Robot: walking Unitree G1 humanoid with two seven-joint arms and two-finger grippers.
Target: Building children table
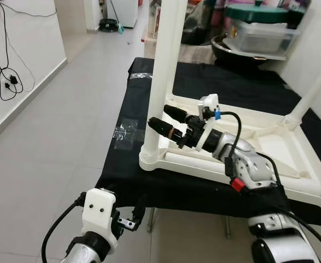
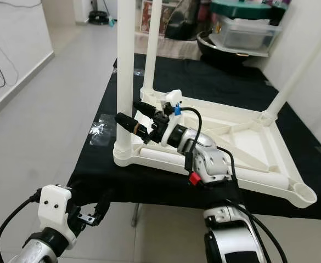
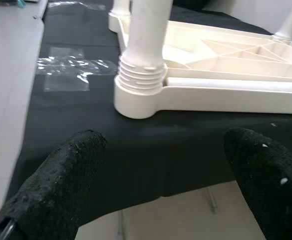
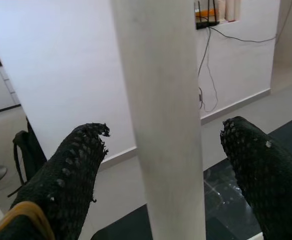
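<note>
**Right gripper spread around standing table leg, left gripper low at the table edge**

The right gripper [image 1: 161, 116] has its two black fingers [image 4: 71, 175] spread apart, one on each side of the near white table leg [image 1: 163, 76]. In the right wrist view there is a gap between each finger and the leg, so it is not gripping. The silver right arm [image 1: 242, 164] reaches in from the lower right over the frame.

The leg stands upright in the near-left corner socket [image 3: 136, 95] of the upturned white children's table [image 2: 242, 142]; its threaded collar [image 3: 143, 72] sits just above the socket. The table lies underside up, ribs showing, on a black cloth [image 1: 122, 181] that covers a work table. A second leg [image 2: 152, 41] stands at the far-left corner, a third [image 1: 314, 87] leans at the far-right corner, and the near-right corner socket [image 2: 304, 193] has no leg in it.

The left gripper [image 3: 155, 175] hangs low in front of the cloth's near edge, fingers wide apart and holding nothing, pointed at the near-left socket.

A patch of clear tape [image 3: 66, 75] lies on the cloth beside that corner. Grey tiled floor [image 1: 50, 137] lies to the left, with cables [image 1: 6, 82] along the white wall.
</note>
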